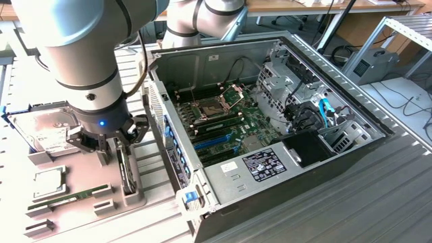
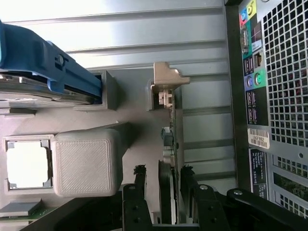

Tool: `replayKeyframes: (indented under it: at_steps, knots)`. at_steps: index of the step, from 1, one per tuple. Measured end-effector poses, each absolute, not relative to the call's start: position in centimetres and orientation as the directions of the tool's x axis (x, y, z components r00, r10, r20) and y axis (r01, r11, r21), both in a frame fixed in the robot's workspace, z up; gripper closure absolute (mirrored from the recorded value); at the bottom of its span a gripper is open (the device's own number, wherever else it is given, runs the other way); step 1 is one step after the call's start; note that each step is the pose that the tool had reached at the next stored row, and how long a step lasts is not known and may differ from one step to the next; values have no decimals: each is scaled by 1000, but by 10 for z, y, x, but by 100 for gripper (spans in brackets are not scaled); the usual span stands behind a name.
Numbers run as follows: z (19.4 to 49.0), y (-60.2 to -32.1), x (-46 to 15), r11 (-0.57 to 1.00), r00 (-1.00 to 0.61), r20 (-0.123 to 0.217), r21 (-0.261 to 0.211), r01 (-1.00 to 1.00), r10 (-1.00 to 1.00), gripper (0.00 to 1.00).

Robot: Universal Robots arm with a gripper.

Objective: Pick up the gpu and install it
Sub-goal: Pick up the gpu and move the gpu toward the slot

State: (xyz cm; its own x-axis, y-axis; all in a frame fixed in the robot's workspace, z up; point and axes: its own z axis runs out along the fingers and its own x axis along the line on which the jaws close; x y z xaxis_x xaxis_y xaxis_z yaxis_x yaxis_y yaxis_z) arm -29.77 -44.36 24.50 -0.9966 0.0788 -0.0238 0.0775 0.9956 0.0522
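The gpu (image 1: 126,174) is a thin black card standing on its edge in a slot of the grey parts fixture (image 1: 81,169), at the exterior view's left of the computer case. In the wrist view I see the gpu (image 2: 169,144) edge-on, with its silvery end bracket (image 2: 166,82) at the far end. My gripper (image 1: 119,152) is lowered over the card. The gripper (image 2: 162,175) stands open, one finger (image 2: 139,180) on each side of the card, with a small gap on both sides.
The open computer case (image 1: 310,61) lies at the exterior view's right, its motherboard (image 1: 253,119) and blue slots (image 1: 216,140) exposed. On the fixture sit a silver hard drive (image 1: 47,131), a processor chip (image 1: 50,182) and a green memory stick (image 1: 68,196). The case's rear panel (image 2: 279,96) is close beside the card.
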Motion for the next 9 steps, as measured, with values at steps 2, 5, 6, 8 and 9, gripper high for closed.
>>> replayKeyframes:
  at_steps: [2,5,6,8,9]
  knots:
    - [243,-444,-298,996,-997,-24,52,77,79,58]
    - [242,-444,-298,996,-997,-24,52,77,79,58]
    - [242,-444,-298,996,-997,-24,52,77,79,58]
    - [242,-444,-298,996,-997,-24,52,77,79,66]
    - [242,-444,-298,996,-997,-24,52,77,79,66]
